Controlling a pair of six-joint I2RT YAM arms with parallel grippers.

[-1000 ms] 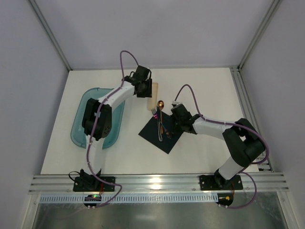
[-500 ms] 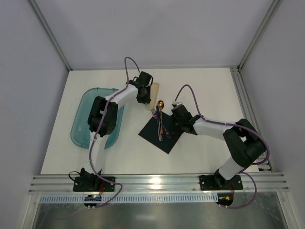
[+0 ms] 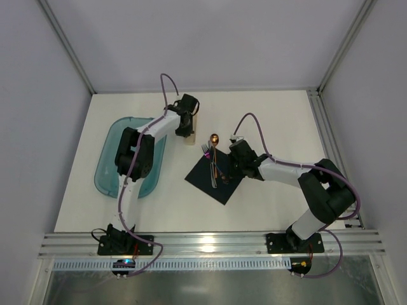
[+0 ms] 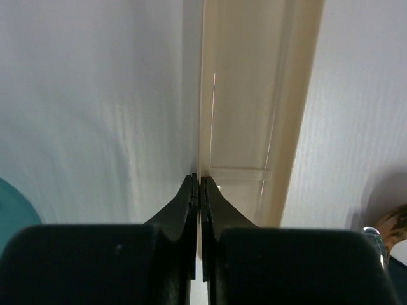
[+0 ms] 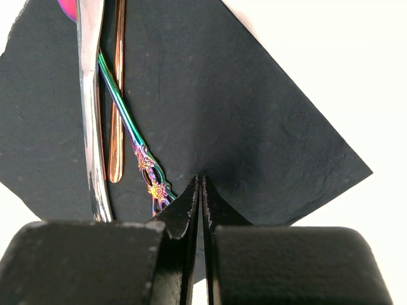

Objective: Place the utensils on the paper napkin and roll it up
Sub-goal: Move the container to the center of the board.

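The dark paper napkin (image 3: 220, 189) (image 5: 254, 108) lies as a diamond at mid-table. On its left half lie the utensils (image 3: 215, 166): a silver piece (image 5: 89, 95), a copper handle (image 5: 116, 95) and a rainbow-coloured handle (image 5: 137, 149). The copper spoon bowl (image 3: 215, 138) sticks out past the napkin's far corner. My right gripper (image 3: 232, 168) (image 5: 199, 181) is shut, its tips resting on the napkin just right of the handles, where the paper dimples. My left gripper (image 3: 187, 131) (image 4: 198, 179) is shut on the thin left edge of a beige tray (image 3: 189, 138) (image 4: 254, 95), up and left of the napkin.
A translucent teal tub (image 3: 107, 173) sits at the left under the left arm. Metal frame rails (image 3: 331, 159) run along the right side and the near edge. Grey walls close in the table at the back and sides.
My left gripper has shut on the beige tray's edge and shifted left with it, away from the spoon. The right arm, the napkin and the utensils have not moved.
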